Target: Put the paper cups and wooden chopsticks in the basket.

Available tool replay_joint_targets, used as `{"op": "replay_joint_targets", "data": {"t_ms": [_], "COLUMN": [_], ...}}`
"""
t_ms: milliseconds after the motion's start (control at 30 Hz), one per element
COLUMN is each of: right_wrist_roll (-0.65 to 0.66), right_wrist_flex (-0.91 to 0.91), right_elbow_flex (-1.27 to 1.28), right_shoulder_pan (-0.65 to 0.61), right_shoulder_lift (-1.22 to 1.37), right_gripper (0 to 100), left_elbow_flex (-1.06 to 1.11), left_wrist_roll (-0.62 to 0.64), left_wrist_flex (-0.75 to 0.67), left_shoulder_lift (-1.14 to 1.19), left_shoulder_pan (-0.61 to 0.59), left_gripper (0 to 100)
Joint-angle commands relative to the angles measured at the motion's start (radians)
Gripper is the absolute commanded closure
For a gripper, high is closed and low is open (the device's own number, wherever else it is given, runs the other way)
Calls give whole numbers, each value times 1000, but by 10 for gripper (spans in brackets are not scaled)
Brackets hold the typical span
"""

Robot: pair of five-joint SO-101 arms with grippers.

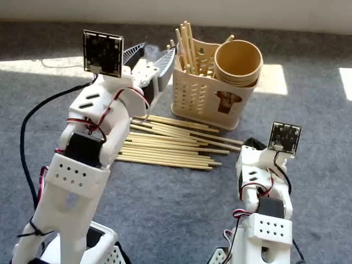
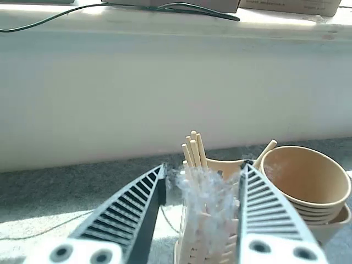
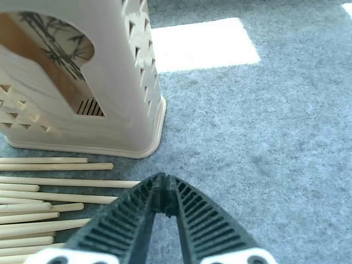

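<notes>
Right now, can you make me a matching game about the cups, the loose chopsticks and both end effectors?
Things:
1. paper cups
2. loose chopsticks
3. left end effector
4. right end effector

States:
A. shut
B. lying flat on the grey table
C. open
D. stacked inside the basket

Pairs: 1-D, 2-B, 3-C, 4-A.

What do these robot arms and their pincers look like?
The left arm and right arm are white plastic with black motor blocks, red wires and a square black circuit board each. The left gripper and right gripper have black, ribbed, wedge-shaped fingers.
</notes>
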Motion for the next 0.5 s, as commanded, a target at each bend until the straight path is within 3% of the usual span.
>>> {"op": "replay_joint_targets", "data": {"t_ms": [0,200,467], "right_wrist_roll": [-2,-2,-2], "right_wrist_flex": [-28,-28,-28], "right_elbow_flex": [-13,-13,-13], "right_shoulder_pan": [8,8,8], "right_shoulder_lift": [-25,-25,-25], "right_gripper": [988,988,988], "left_elbow_flex": [-87,-85,-84], "left_wrist_roll": [-69,-226,-307], "left_wrist_flex": [160,330,582], "left_shoulder_lift": [-85,-177,-140], "left_shoulder_pan": [-30,-110,-214], "left_gripper": [791,893,896]}}
